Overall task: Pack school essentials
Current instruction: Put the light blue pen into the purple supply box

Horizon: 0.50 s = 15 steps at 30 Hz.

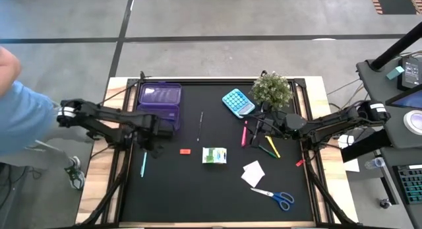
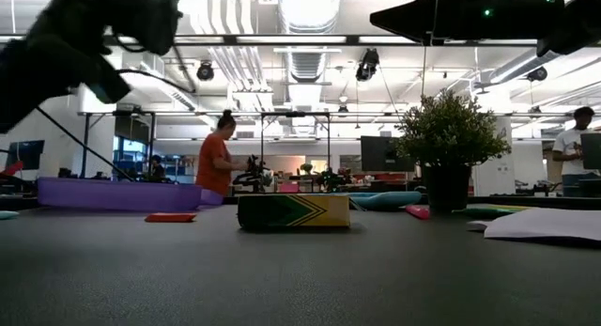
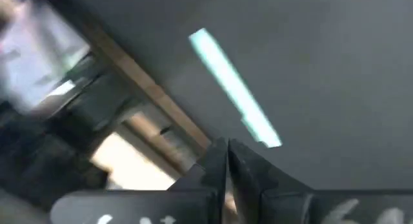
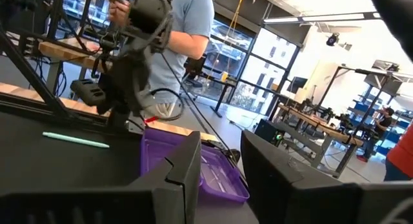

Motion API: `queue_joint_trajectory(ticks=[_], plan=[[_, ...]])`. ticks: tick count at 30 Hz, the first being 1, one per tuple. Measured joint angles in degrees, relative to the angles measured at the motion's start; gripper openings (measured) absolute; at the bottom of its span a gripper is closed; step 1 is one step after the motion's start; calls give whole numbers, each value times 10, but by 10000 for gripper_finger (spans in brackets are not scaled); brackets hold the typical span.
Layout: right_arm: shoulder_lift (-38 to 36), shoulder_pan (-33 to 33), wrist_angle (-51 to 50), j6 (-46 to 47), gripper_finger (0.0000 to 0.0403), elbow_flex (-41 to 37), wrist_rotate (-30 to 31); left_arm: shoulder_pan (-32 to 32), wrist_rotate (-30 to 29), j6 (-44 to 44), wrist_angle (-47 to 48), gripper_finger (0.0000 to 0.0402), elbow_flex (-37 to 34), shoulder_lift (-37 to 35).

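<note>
The school essentials lie spread on the black mat (image 1: pixel 198 189). Among them are a teal pen (image 1: pixel 143 164), a black pen (image 1: pixel 200 125), a red eraser (image 1: pixel 185 150), a green-white pack (image 1: pixel 214 155), a pale paper square (image 1: pixel 253 173), blue-handled scissors (image 1: pixel 277 197), and pink (image 1: pixel 244 133), yellow and green pens (image 1: pixel 270 148). My left gripper (image 1: pixel 153 138) hangs shut above the mat, just far of the teal pen (image 3: pixel 232 88), pointing steeply down. My right gripper (image 1: pixel 258 125) hovers open above the pink pen, with nothing between its fingers (image 4: pixel 187 172).
A translucent purple case (image 1: pixel 159 103) lies open at the far left, beside my left arm. A potted plant (image 1: pixel 271 90) and a teal calculator (image 1: pixel 237 102) stand at the far right. A person in a blue shirt (image 1: pixel 20 117) stands by the table's left edge.
</note>
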<state>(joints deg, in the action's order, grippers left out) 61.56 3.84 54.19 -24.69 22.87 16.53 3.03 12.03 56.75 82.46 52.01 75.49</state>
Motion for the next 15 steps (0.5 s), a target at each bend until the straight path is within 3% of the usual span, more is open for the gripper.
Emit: queue_joint_trajectory(ticks=[9,15], plan=[[0,0,-4,0,100,0,0,60,-30,161,-155,0,-84,1],[0,0,-6,-3,92,0,0,109,-74,246,-175,0,-109,-6]])
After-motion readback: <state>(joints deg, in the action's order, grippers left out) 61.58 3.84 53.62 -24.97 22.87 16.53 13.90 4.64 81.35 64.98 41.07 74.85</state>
